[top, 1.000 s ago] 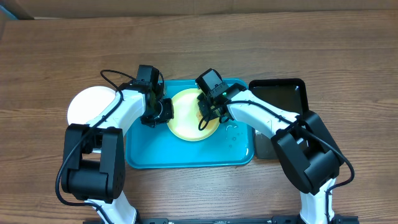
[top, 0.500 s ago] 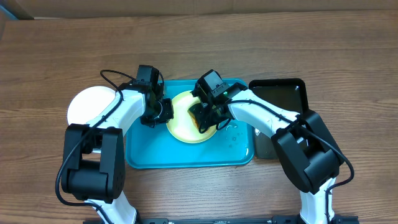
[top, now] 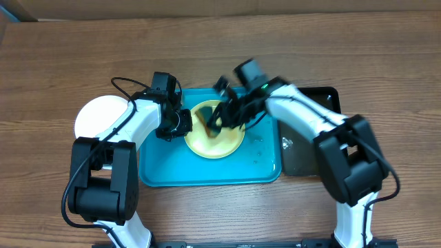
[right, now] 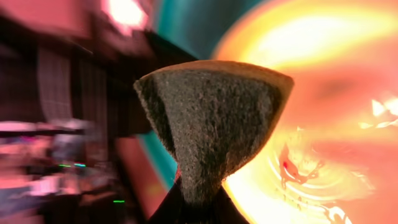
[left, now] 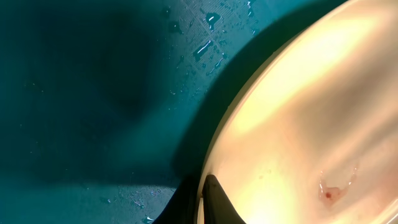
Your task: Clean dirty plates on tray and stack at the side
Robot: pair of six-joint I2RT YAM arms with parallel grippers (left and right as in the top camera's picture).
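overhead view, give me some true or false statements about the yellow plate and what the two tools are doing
1. The left tool pinches the yellow plate at its rim. True.
2. The right tool is empty. False: it holds a sponge over the plate.
3. The yellow plate is spotless. False: a small red smear shows on it.
4. The yellow plate lies on the turquoise tray. True.
5. The white plate is on the tray too. False: it lies on the table, left of the tray.
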